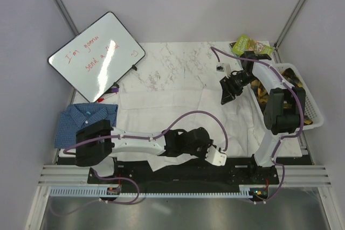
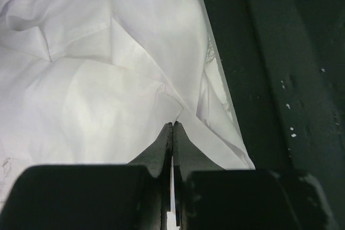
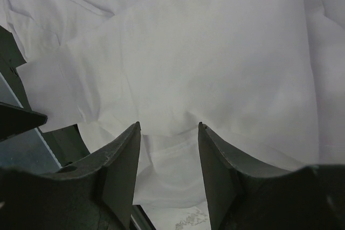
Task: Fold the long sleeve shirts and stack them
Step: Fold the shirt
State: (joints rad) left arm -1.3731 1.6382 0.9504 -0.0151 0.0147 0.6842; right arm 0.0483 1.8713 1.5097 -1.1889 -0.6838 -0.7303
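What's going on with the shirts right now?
The left gripper is shut on a fold at the near edge of the white shirt, which lies spread and rumpled across the table. The right gripper hangs open over the shirt's far right part, holding nothing. The blue checked shirt lies folded at the table's left edge.

The white shirt was soft, matt, creased cloth; the blue checked shirt, finely woven cloth. The whiteboard was glossy, the marble-patterned tabletop smooth.
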